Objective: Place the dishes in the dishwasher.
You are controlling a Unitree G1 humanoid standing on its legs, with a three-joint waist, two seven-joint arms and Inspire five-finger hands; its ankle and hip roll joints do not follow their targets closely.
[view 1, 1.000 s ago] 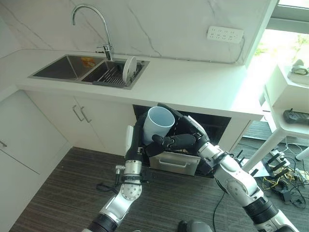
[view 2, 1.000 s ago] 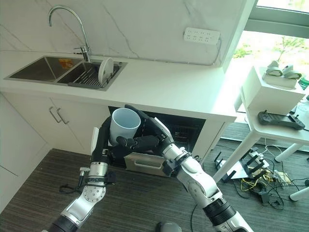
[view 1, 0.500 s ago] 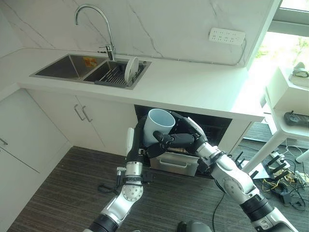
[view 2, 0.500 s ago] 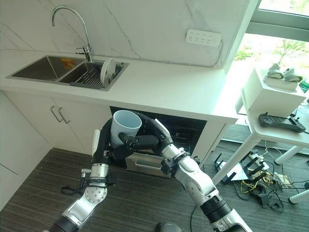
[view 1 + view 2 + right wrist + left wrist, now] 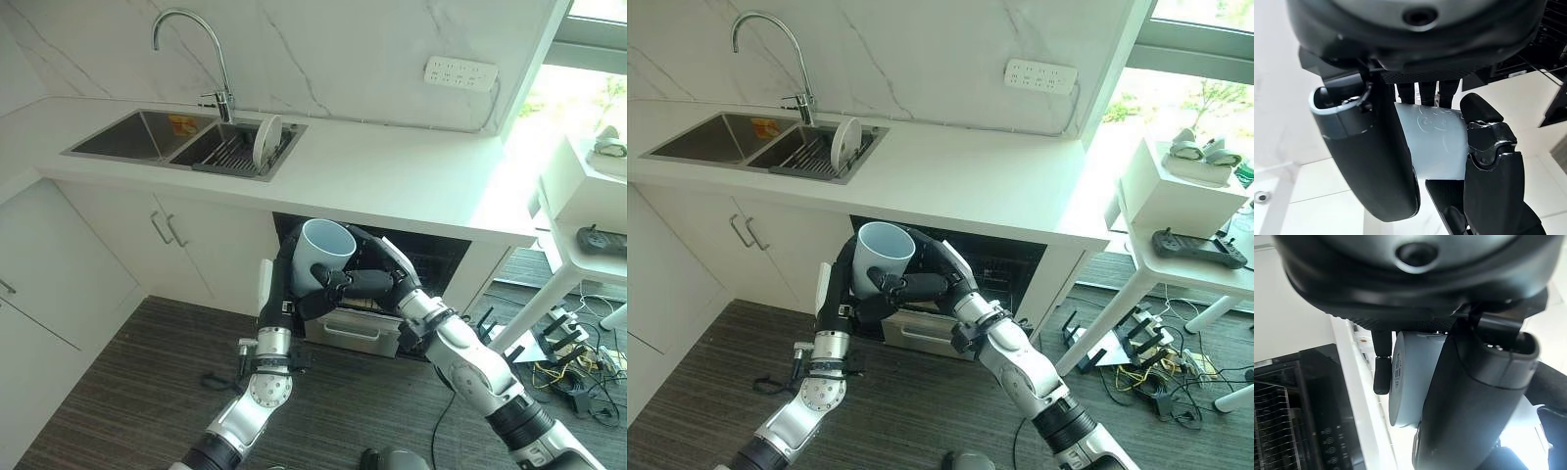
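In front of the open dishwasher [image 5: 431,257], set under the white table [image 5: 392,176], both hands hold one white cup [image 5: 321,257] up at the level of the dark opening. The cup is tilted, its open mouth facing up and toward the head camera. The left hand [image 5: 284,284] has its fingers curled round the cup's wall from the left and below; in the left wrist view its thumb [image 5: 1469,396] lies across the cup's side. The right hand [image 5: 364,282] has its fingers wrapped round the cup from the right, its thumb lying across the front of the cup beneath the rim; the right wrist view shows the cup clamped between the thumb and the fingers [image 5: 1493,161]. Below the hands the dishwasher's lower drawer [image 5: 355,333] stands pulled out a little, its handle bar facing forward. On the table to the left, a double sink [image 5: 147,139] with a curved tap [image 5: 191,39] holds a dish rack [image 5: 227,155] with one white plate [image 5: 263,141] standing upright in it.
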